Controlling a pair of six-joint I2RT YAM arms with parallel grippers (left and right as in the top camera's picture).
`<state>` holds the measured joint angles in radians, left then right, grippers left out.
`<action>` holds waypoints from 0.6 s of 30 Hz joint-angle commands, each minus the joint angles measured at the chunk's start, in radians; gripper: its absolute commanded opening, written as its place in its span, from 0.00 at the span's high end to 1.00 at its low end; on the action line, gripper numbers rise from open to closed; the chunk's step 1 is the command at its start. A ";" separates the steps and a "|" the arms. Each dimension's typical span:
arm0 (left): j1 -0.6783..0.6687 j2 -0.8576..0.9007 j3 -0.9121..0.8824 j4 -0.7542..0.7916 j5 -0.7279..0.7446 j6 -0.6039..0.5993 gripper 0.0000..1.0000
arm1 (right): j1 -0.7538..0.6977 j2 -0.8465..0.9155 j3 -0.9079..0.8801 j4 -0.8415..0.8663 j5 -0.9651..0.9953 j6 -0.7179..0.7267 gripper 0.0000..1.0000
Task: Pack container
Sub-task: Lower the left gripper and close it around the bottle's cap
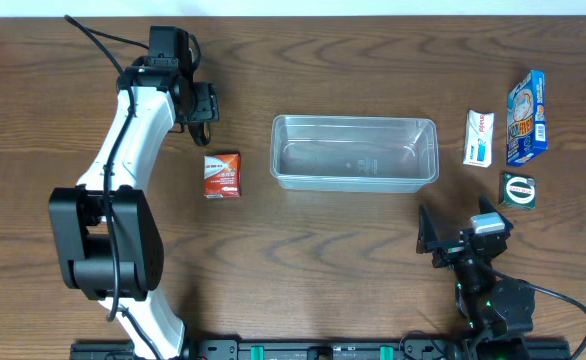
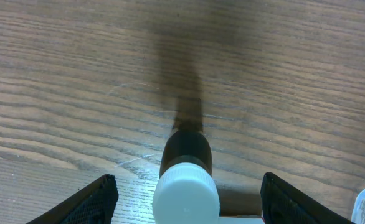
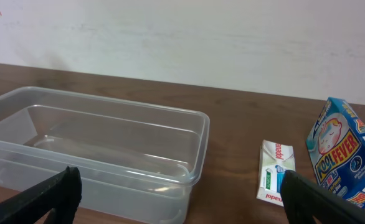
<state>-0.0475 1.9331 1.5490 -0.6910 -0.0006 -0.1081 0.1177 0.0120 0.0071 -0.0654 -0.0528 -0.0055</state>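
Observation:
The clear plastic container (image 1: 353, 150) stands empty at the table's middle; it also shows in the right wrist view (image 3: 108, 143). My left gripper (image 1: 199, 108) is open at the far left. In the left wrist view its jaws (image 2: 189, 182) sit on either side of a dark bottle with a white cap (image 2: 186, 196), apart from it. The bottle is hidden under the gripper in the overhead view. A red box (image 1: 222, 174) lies just in front of that gripper. My right gripper (image 1: 461, 240) is open and empty near the front right, facing the container (image 3: 179, 176).
A white toothpaste box (image 1: 479, 138) (image 3: 274, 169), a blue Kool Fever box (image 1: 526, 118) (image 3: 343, 152) and a small green pack (image 1: 518, 190) lie right of the container. A pale wall rises behind the table's far edge.

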 commanded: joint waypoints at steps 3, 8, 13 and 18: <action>0.002 0.058 0.003 0.002 -0.012 -0.003 0.26 | -0.019 -0.006 -0.002 -0.003 -0.004 -0.010 0.01; 0.002 0.073 0.003 0.009 -0.012 -0.002 0.26 | -0.019 -0.006 -0.002 -0.003 -0.004 -0.010 0.01; 0.003 0.072 0.003 0.032 -0.013 -0.002 0.35 | -0.019 -0.006 -0.002 -0.003 -0.004 -0.010 0.01; 0.003 0.052 0.003 0.042 -0.061 -0.002 0.44 | -0.019 -0.006 -0.002 -0.003 -0.004 -0.010 0.01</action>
<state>-0.0475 2.0071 1.5490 -0.6491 -0.0093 -0.1074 0.1177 0.0116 0.0071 -0.0654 -0.0528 -0.0055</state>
